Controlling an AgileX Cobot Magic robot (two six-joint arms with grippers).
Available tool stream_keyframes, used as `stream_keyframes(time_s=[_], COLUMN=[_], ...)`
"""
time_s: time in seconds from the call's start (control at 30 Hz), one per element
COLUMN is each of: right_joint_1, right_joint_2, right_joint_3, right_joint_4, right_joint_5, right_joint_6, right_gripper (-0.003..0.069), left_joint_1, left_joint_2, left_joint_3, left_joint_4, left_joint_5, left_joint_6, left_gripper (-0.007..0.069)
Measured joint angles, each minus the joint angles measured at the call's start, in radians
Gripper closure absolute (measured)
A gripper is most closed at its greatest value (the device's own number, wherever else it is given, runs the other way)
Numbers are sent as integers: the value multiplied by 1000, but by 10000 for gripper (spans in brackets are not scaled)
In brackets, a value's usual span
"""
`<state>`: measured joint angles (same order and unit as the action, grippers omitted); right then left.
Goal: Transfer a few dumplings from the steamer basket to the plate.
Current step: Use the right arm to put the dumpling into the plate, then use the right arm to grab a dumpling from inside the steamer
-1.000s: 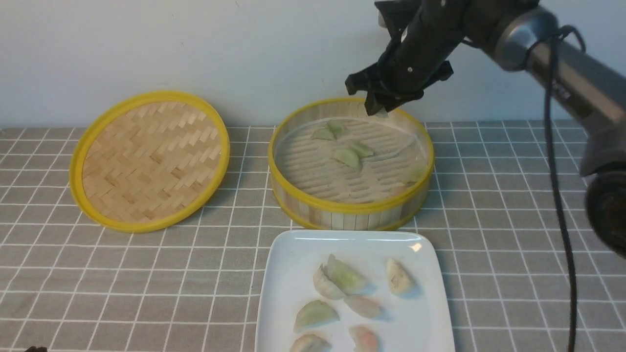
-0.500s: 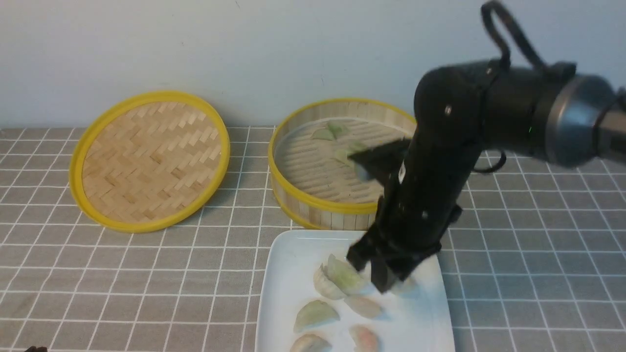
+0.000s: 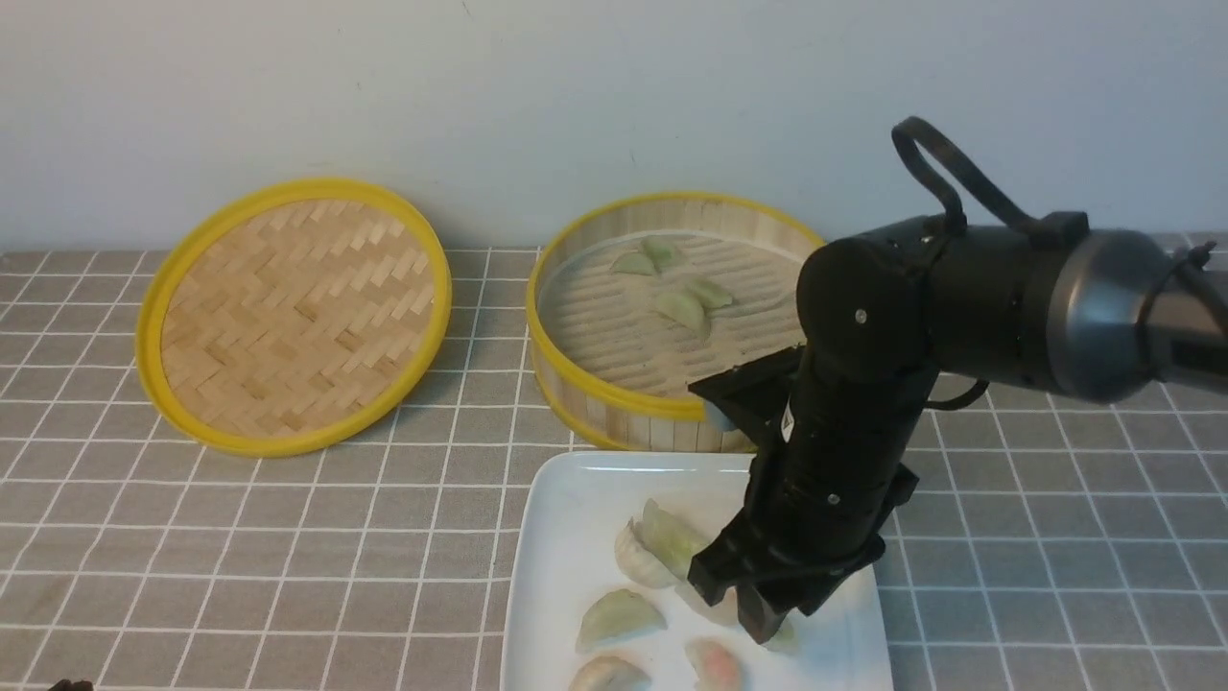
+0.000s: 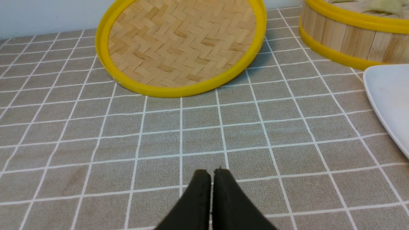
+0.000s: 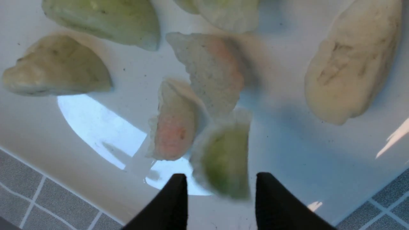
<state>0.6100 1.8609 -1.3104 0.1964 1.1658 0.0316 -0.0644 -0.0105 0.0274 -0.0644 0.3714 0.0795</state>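
Note:
My right gripper (image 3: 753,624) hangs low over the right part of the white plate (image 3: 576,509), jaws open. In the right wrist view a blurred pale green dumpling (image 5: 223,156) lies just beyond the open fingertips (image 5: 179,191), with a gap on each side. Several other dumplings (image 3: 619,614) lie on the plate, green, whitish and pink-tinged (image 5: 174,127). Several green dumplings (image 3: 683,307) lie in the bamboo steamer basket (image 3: 672,408) behind the plate. My left gripper (image 4: 211,174) is shut and empty, low over the tablecloth.
The flat woven lid (image 3: 293,312) with a yellow rim lies left of the basket; it also shows in the left wrist view (image 4: 182,48), with the basket wall (image 4: 345,38) and the plate's edge (image 4: 389,95). A grey checked cloth covers the table.
My right arm swung from above the basket's far rim forward and down to the plate. Its jaws now stand open with the green dumpling loose between them. The left arm has not moved.

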Motion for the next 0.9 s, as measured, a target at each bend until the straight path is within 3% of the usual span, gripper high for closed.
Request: stream_keyframes(time_s=[0.1,0.23,0.43,0.63,0.9], right_joint_1=[0,1,-54,-148,-191], right_joint_2=[0,0,25,187,383], right_joint_3=[-11,-103,-301,-559,-752], right_joint_4=[-18,-126,-327,-364,-366], right_joint_5=[6,15,-65,-65,57], right_joint_6=[11,17,87,99,102], right_gripper=[216,153,146,145,145], left_joint_1=[0,0,0,0,0], left_joint_2=[0,0,0,0,0], left_joint_3=[0,0,0,0,0], left_joint_4=[0,0,0,0,0], left_joint_5=[0,0,0,0,0], left_joint_6=[0,0,0,0,0], left_gripper=[629,629,629,629,629])
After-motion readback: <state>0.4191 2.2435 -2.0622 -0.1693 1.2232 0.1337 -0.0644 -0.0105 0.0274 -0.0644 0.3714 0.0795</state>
